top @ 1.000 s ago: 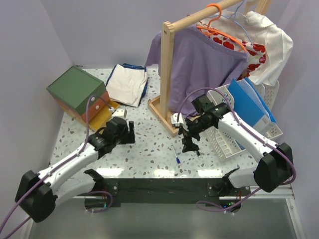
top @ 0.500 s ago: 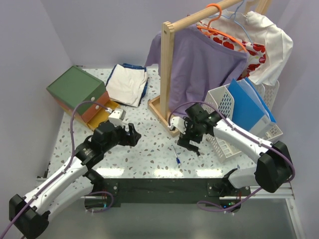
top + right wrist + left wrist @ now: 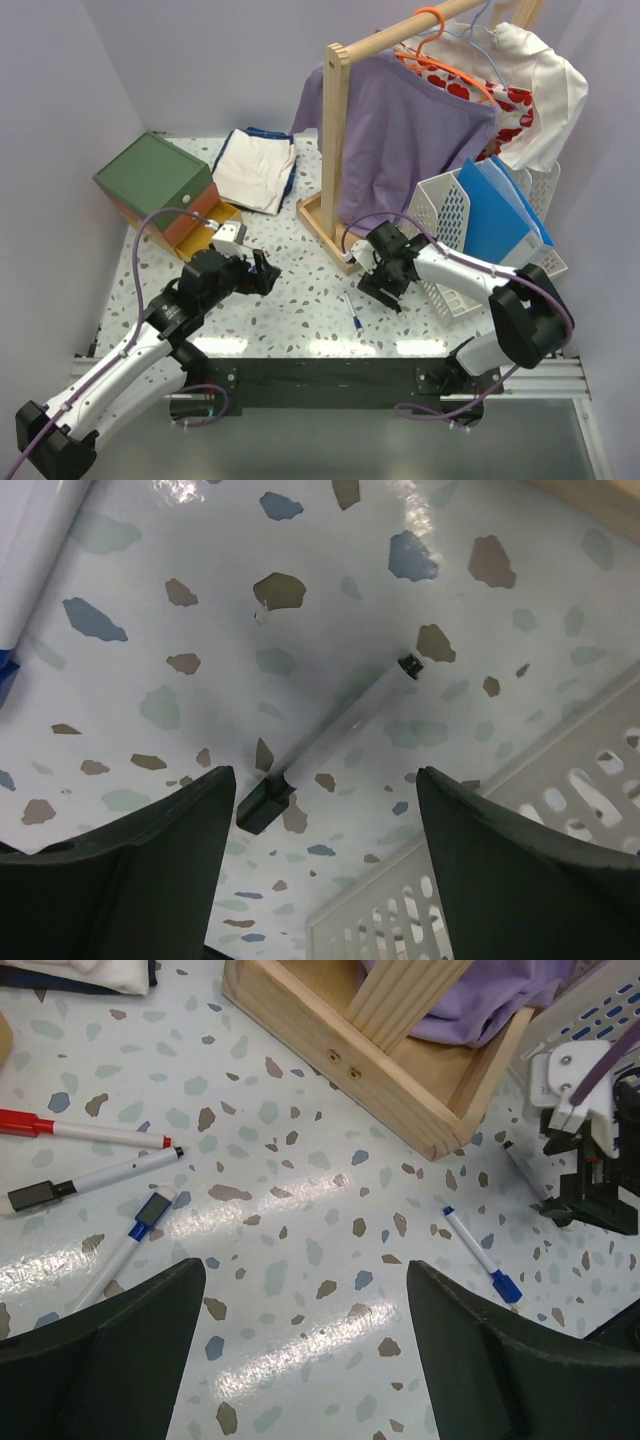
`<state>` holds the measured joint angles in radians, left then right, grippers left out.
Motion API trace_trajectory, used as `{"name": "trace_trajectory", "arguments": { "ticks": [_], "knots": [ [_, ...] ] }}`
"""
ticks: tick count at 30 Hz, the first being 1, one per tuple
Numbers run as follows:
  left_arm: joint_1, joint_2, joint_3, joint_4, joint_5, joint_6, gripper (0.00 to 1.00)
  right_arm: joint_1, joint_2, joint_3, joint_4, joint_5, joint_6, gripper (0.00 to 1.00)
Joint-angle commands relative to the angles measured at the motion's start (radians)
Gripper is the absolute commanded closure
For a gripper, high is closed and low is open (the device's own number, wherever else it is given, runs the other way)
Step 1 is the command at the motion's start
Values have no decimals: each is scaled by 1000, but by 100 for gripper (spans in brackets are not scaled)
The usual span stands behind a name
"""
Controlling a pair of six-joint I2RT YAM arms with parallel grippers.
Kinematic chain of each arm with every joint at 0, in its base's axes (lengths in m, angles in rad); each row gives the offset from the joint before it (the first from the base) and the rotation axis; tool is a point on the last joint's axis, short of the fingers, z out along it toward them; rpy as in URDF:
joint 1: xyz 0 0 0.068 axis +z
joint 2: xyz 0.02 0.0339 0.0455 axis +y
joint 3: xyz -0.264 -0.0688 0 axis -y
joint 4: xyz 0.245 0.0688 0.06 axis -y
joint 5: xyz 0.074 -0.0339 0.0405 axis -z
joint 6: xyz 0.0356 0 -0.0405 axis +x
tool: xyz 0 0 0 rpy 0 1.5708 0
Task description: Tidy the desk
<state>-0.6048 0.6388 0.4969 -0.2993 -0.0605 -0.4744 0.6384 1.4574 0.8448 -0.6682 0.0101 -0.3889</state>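
top external view shows the desk (image 3: 300, 300), a glossy speckled white top that fills the middle of the scene ahead of both arm bases, with clutter spread across it. on it, close to the white basket (image 3: 450, 275), lies a black-capped marker (image 3: 335, 730). the right gripper (image 3: 325, 880) hangs low over this marker with its jaws wide, one finger on each side and neither touching, so nothing is held. a blue-capped marker (image 3: 353, 316) lies a little nearer the front rail. the left gripper (image 3: 305, 1380) is also spread wide and empty, poised above bare tabletop, with three loose markers (image 3: 95, 1180) close together off to one side. further out stand the wooden rack base (image 3: 325, 225) under a purple shirt (image 3: 410, 130), folded clothes (image 3: 255, 170) and a green-topped drawer box (image 3: 150, 180) at the far left. the likely trouble is in the pick. the marker lies slantwise across the gap with its cap end much nearer one finger, so a closing squeeze may push that end first and spin or skid it on the slick surface. the basket wall sits near the outer finger and could snag it if the wrist drifts that way.
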Motion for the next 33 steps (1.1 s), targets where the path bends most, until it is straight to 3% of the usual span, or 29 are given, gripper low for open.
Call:
{"name": "trace_trajectory", "arguments": {
  "ticks": [1,6,10,13,16,19,22,23,26,33],
  "knots": [
    [-4,-30,-3,43,-18,19,13,-3,81,34,15,16,25,39],
    [-4,-42,-8,48,-22,17,13,-3,115,22,9,22,1,58],
    [-4,-37,-11,51,-16,16,13,-3,146,7,4,7,-24,89],
    [-6,-44,-11,55,-1,14,13,-2,141,13,-8,-31,-39,100],
    [-4,-70,-24,80,46,10,13,-3,98,51,-74,-136,-86,100],
    [-6,-103,-84,159,152,-47,12,-3,38,118,-232,-327,-264,100],
    [-4,-114,-191,358,305,-194,12,-3,-25,187,-332,-494,-387,100],
    [-4,-113,-223,494,344,-235,12,-3,-52,218,-341,-527,-412,100],
    [-9,-97,-326,745,419,-397,12,0,-69,282,-347,-631,-409,100],
    [-58,1,-299,908,338,-454,11,38,15,434,-288,-786,-228,100]
  ]
}}
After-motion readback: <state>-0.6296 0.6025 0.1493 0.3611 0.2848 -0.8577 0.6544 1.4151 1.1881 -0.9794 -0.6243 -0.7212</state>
